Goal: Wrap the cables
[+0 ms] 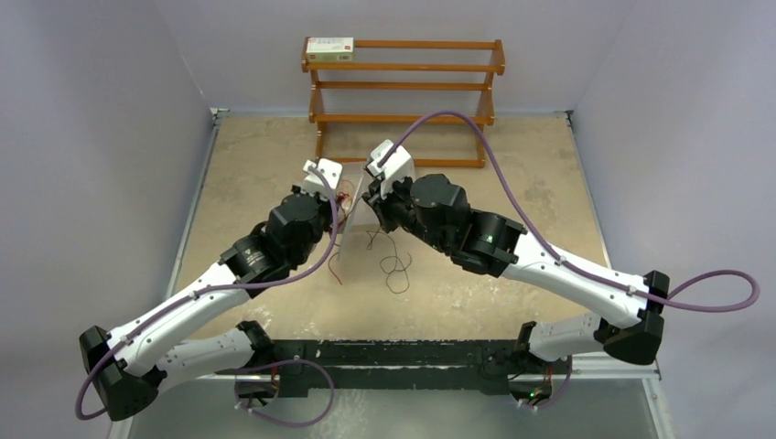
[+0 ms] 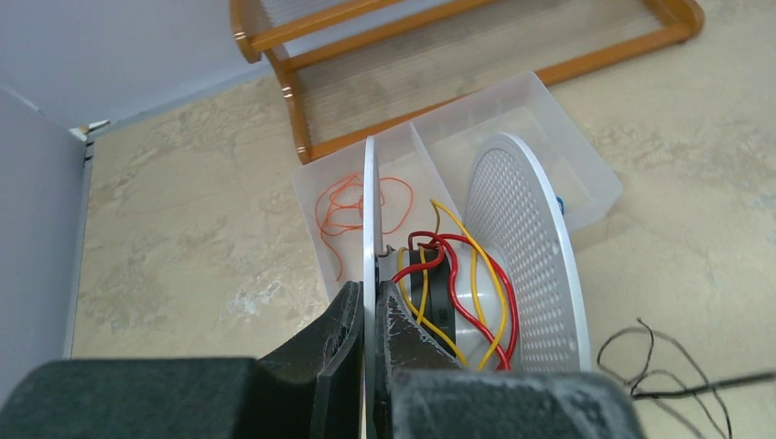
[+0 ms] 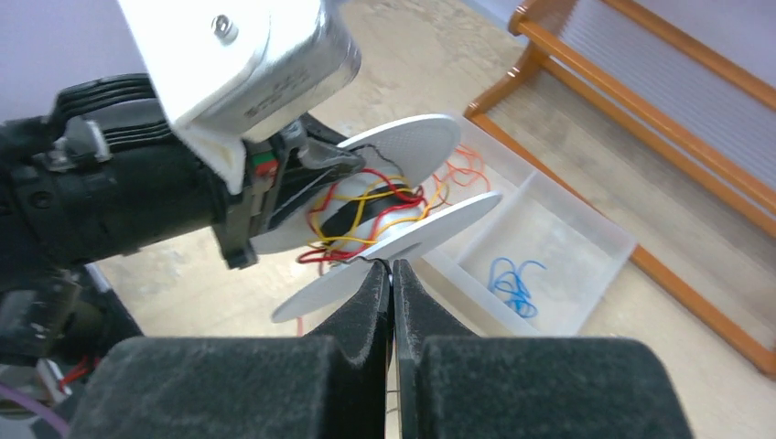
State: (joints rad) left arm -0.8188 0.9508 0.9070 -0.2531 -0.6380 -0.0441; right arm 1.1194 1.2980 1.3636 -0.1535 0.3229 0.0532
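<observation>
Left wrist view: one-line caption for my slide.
Left claw pinches the spool flange; red and yellow cables loop its hub, orange cable in the clear bin behind.

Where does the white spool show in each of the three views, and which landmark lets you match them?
Top external: spool is small, mid-table, just in front of the wooden rack.
Left wrist: spool is centre-right, perforated flange facing the camera.
Right wrist: spool is at centre, tilted, both flanges showing.
Shared landmark: the wooden rack, beyond the spool in every view.
</observation>
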